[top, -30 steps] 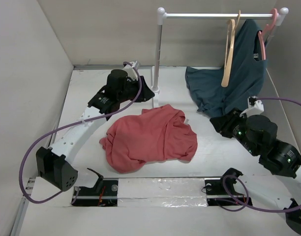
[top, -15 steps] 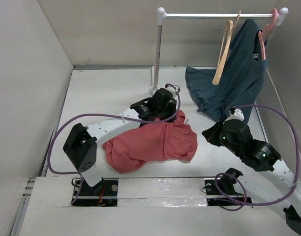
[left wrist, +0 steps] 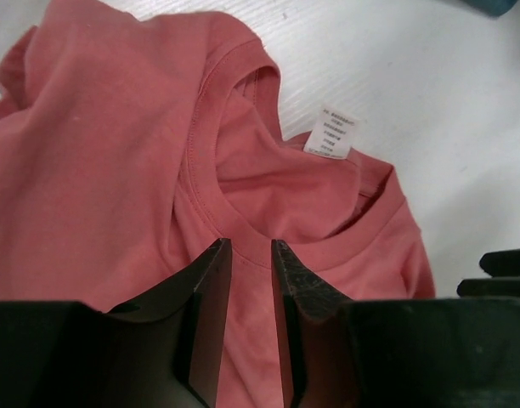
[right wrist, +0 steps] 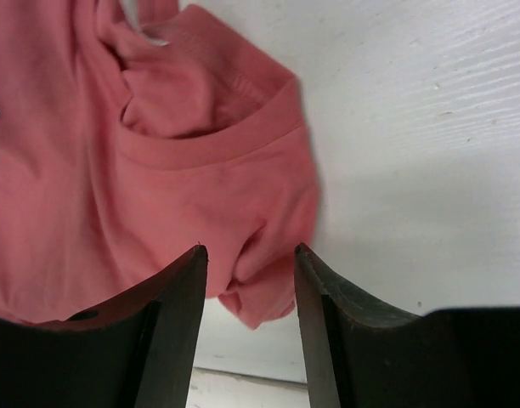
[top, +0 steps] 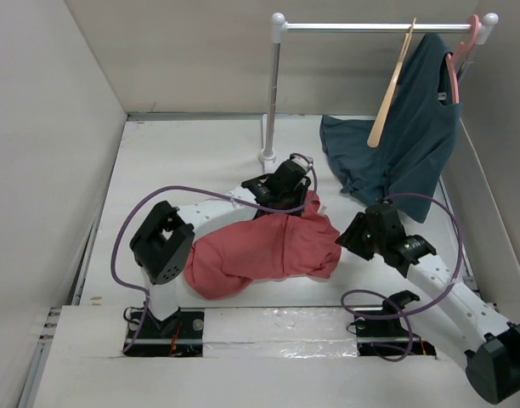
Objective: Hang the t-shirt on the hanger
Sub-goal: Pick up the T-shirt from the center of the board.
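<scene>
T-shirt point(top: 262, 248): salmon-pink, crumpled in a heap on the white table point(top: 183, 153), between the two arms; neckline up, ribbed collar point(left wrist: 243, 231) and white neck tag point(left wrist: 330, 133) exposed
Hanger point(top: 391, 85): light wood, hooked on the rail point(top: 370, 27) at the rear right, hanging tilted, bare, well apart from the t-shirt
Left gripper point(left wrist: 250, 251): fingers a narrow gap apart, tips poised over the collar band; nothing clamped; contact with the fabric cannot be determined
Right gripper point(right wrist: 247, 255): fingers moderately apart, straddling a bunched edge at the shirt's right side; not closed on it
Surroundings: dark teal garment point(top: 396, 153) hangs from a pink hanger point(top: 455, 81) on the same rail, directly behind the wooden hanger, lower part trailing on the table
Obstruction: purple cable point(top: 200, 202) loops over the left arm
</scene>
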